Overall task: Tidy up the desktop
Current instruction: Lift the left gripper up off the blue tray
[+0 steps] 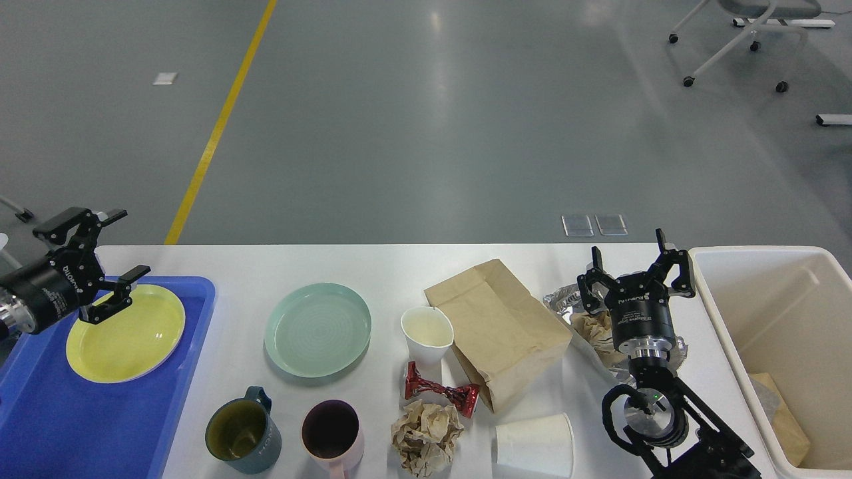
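The white desktop (393,266) holds a mint green plate (317,328), a dark green mug (241,432), a pink mug (331,435), an upright paper cup (426,332), a tipped paper cup (534,444), a brown paper bag (497,329), a red wrapper (439,391), a crumpled paper ball (426,436) and foil with crumpled paper (589,319). My left gripper (113,256) is open and empty, above the far left edge of the blue tray (40,412), which holds a yellow plate (126,332). My right gripper (636,263) is open and empty over the foil.
A cream-white bin (775,346) stands at the table's right end with paper scraps inside. Beyond the table is grey floor with a yellow line (219,120) and an office chair base (739,40) at the far right.
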Robot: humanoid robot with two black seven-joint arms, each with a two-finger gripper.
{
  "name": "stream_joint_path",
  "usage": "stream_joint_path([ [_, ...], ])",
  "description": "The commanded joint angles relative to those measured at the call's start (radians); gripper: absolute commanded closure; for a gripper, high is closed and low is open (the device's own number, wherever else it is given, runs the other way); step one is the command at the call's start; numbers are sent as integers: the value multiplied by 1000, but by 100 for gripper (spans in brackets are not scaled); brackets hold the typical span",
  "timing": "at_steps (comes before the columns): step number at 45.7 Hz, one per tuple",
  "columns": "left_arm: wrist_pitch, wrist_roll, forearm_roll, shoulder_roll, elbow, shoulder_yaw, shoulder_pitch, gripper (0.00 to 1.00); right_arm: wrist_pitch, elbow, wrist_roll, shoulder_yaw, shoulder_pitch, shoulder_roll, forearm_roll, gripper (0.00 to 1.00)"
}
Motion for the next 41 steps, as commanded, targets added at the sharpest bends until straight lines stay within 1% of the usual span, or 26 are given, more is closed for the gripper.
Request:
stream_joint_path([
  [1, -23, 2, 1, 87, -71, 451, -319, 2, 0, 0, 0, 0, 0, 0, 0, 0],
  [5, 3, 8, 1, 90, -132, 699, -550, 2, 1, 0, -2, 0, 0, 0, 0, 0],
  [8, -11, 13, 15, 67, -149, 857, -676, 2, 0, 0, 0, 0, 0, 0, 0, 0],
  [11, -9, 11, 14, 32, -163, 982, -806, 2, 1, 0, 0, -2, 0, 0, 0, 0],
  [13, -15, 13, 15, 3, -191, 1066, -893, 2, 1, 0, 0, -2, 0, 0, 0, 0],
  [16, -31, 5, 14, -72, -231, 1209, -1016, 2, 0, 0, 0, 0, 0, 0, 0, 0],
  [17, -40, 11, 15, -95, -237, 1259, -1054, 2, 0, 0, 0, -2, 0, 0, 0, 0],
  [20, -84, 8, 12, -151, -242, 1388, -1159, 2, 1, 0, 0, 0, 0, 0, 0, 0],
  [22, -109, 8, 12, -174, -240, 1436, -1202, 2, 0, 0, -2, 0, 0, 0, 0, 0],
  [27, -129, 10, 11, -247, -241, 1493, -1331, 2, 0, 0, -2, -2, 0, 0, 0, 0],
  [30, -141, 11, 7, -267, -251, 1522, -1360, 2, 0, 0, 0, 0, 0, 0, 0, 0],
  [33, -170, 13, 1, -296, -271, 1562, -1404, 2, 0, 0, 0, 0, 0, 0, 0, 0],
  [35, -185, 13, -2, -350, -307, 1597, -1447, 2, 0, 0, 0, 0, 0, 0, 0, 0],
  [41, -201, 11, -89, -519, -476, 1743, -1608, 3, 0, 0, 0, 0, 0, 0, 0, 0],
])
